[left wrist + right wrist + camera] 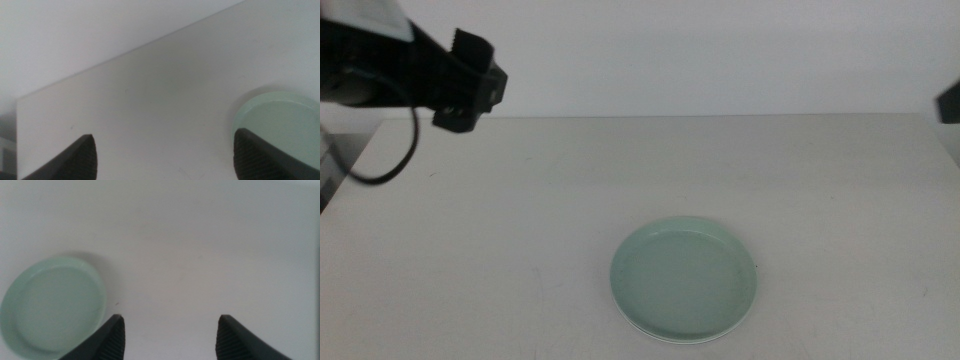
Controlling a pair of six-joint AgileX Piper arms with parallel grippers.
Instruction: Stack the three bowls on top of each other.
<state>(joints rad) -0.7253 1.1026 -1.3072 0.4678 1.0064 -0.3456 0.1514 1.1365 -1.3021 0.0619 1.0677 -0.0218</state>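
Observation:
A pale mint green bowl (683, 278) sits on the table in the front middle. A thin cream-white rim (655, 336) shows under its front edge, so it lies on another dish. The grey-blue bowl is hidden or out of view. My left gripper (470, 88) hangs high at the far left, well away from the bowls. Its jaws stand wide apart and empty in the left wrist view (165, 145), which shows the green bowl (280, 120) to one side. My right gripper (170, 325) is open and empty, above bare table beside the green bowl (52, 305).
The white table (520, 200) meets a pale wall at the back. A dark bit of the right arm (950, 100) shows at the right edge. A black cable (390, 165) loops under the left arm. The table's left edge (350, 160) is near that arm.

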